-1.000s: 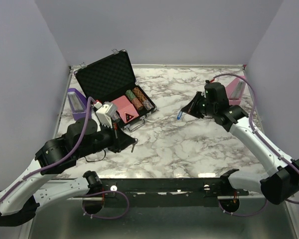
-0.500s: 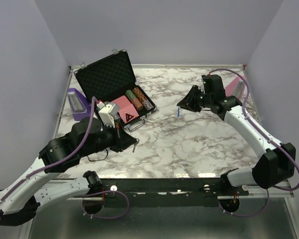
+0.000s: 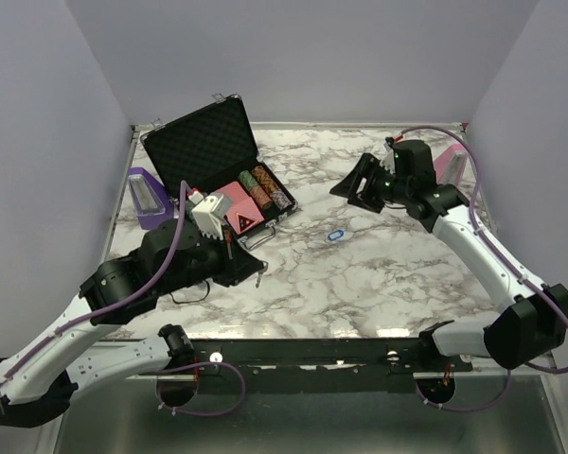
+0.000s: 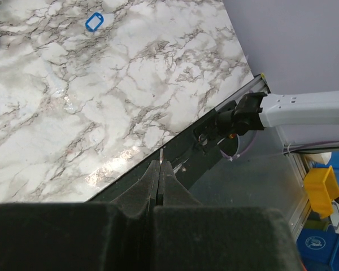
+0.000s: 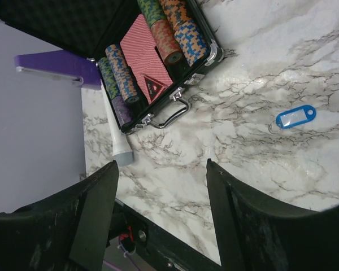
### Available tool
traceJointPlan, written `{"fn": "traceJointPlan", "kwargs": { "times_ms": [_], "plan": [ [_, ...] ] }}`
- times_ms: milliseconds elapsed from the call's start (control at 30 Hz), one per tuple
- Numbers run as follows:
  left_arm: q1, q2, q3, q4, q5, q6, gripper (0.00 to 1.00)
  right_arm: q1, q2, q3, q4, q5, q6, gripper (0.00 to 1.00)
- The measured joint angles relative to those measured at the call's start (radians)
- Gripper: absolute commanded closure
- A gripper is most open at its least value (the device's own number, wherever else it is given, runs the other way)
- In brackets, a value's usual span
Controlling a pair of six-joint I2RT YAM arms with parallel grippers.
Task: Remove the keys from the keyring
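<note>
Where the keyring lies: the keyring (image 5: 295, 117) is flat on the marble table (image 3: 388, 284), in the open, between the two arms and near the poker chip case (image 3: 204, 142), touching neither gripper.
Keyring axis: the blue tag's long axis runs roughly across the table; its thin metal ring is at the end toward the case's handle.
Keyring handling: judged very light, hard plastic, likely to skate on smooth marble; pinching across the tag's narrow width looks safer than going for the wire ring.
Key: only a thin silver sliver (image 4: 161, 153) shows, poking past the left fingertips; I take it for the key, well apart from the keyring.
Key axis: crosswise to the left fingers, tip pointing toward the table's near edge.
Key handling: judged stiff, thin and slick metal; a flat-face pinch suits it, though it could pivot.
Left gripper: the left gripper (image 4: 160, 165) has its fingers pressed together on that sliver, above the table's near edge.
Right gripper: the right gripper (image 5: 161, 165) hovers with its fingers (image 5: 96, 214) spread wide, holding nothing.
Task state: no key shows on the ring, so separation looks done.
</note>
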Motion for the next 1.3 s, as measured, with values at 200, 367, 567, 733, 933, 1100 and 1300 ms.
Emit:
{"fn": "traceJointPlan", "kwargs": {
  "times_ms": [200,367,567,733,933,1100,1300],
  "plan": [
    [0.000,0.016,0.000,0.011,0.006,-0.003,1.00,0.000,-0.093,-0.074,0.003,-0.009,-0.003,0.26],
    [0.005,0.031,-0.022,0.068,0.017,-0.026,1.00,-0.003,-0.163,-0.127,-0.016,-0.002,-0.022,0.26],
    [0.006,0.101,-0.080,0.161,0.036,-0.061,1.00,-0.003,-0.258,-0.148,-0.080,0.058,-0.054,0.26],
    [0.010,0.237,-0.106,0.216,0.043,-0.066,1.00,-0.004,-0.348,-0.208,-0.138,0.113,-0.067,0.26],
    [0.012,0.420,-0.068,0.231,0.040,-0.033,1.00,-0.004,-0.428,-0.259,-0.212,0.162,-0.068,0.26],
    [0.013,0.584,0.006,0.219,0.040,0.008,1.00,-0.004,-0.467,-0.259,-0.249,0.195,-0.068,0.26],
    [0.013,0.700,0.093,0.190,0.039,0.043,1.00,-0.004,-0.484,-0.259,-0.285,0.214,-0.068,0.26]
  ]
}}
